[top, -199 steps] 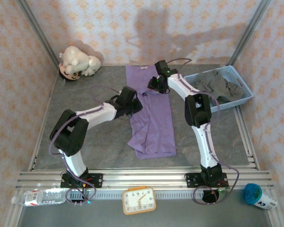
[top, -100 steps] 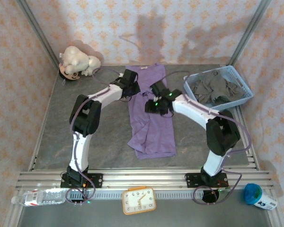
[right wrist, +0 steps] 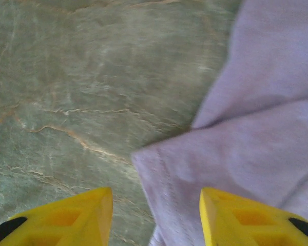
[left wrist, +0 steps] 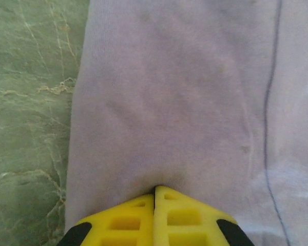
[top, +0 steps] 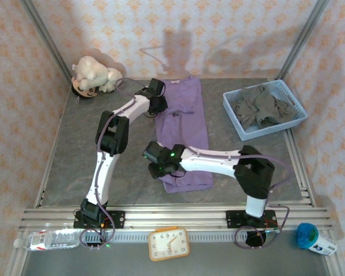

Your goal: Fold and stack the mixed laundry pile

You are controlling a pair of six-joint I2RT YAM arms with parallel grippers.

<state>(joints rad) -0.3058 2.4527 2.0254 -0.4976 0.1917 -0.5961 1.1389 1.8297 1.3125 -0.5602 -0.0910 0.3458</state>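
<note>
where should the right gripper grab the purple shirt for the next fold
Probably the near-left hem corner of the purple shirt. It juts onto bare table with free edges on two sides, right ahead of the open right gripper; come straight down from above.

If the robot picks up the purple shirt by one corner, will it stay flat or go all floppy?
Probably floppy: the purple shirt lies limp with wrinkles and a folded-over bottom corner, so it would likely droop. It looks thin, so it is probably light. On the table, a push would probably bunch it up.
</note>
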